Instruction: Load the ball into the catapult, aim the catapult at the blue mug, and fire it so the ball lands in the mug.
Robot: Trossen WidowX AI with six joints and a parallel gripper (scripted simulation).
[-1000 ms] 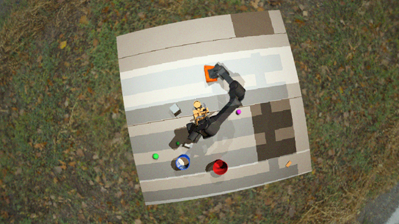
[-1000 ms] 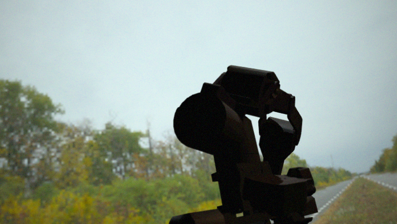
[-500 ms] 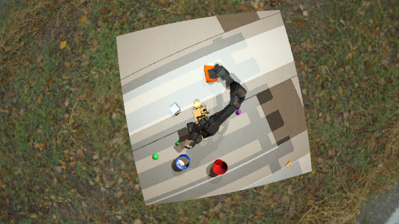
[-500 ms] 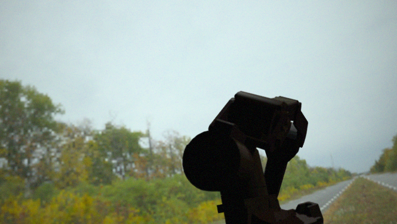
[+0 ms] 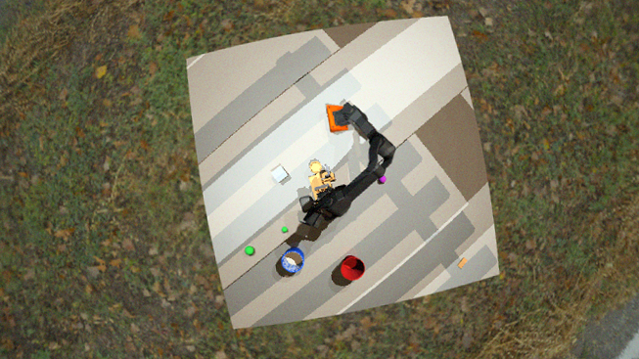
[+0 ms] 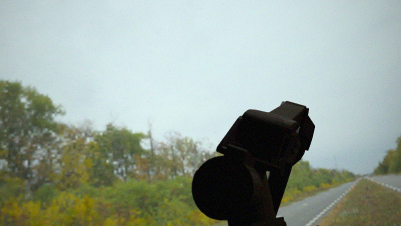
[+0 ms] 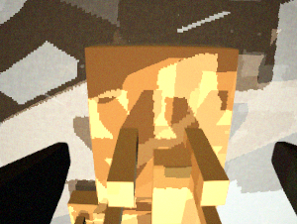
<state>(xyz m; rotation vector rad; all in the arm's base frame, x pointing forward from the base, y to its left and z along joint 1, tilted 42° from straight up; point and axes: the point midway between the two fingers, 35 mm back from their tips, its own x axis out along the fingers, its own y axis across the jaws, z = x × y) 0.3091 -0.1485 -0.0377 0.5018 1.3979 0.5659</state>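
Note:
The orange-yellow catapult stands near the middle of the table, its round end away from the mugs. My gripper is open and empty, its fingers wide apart on either side of the catapult's upright rails in the wrist view. In the top view the dark wrist covers the catapult's mug-side end. The blue mug stands upright beyond it. A green ball, a smaller green ball and a magenta ball lie on the table. No ball shows in the visible parts of the catapult.
A red mug stands right of the blue one. A pale cube lies left of the catapult. A small orange block lies near the lower right corner. An orange piece is at the arm's base. The exterior view shows only dark arm parts.

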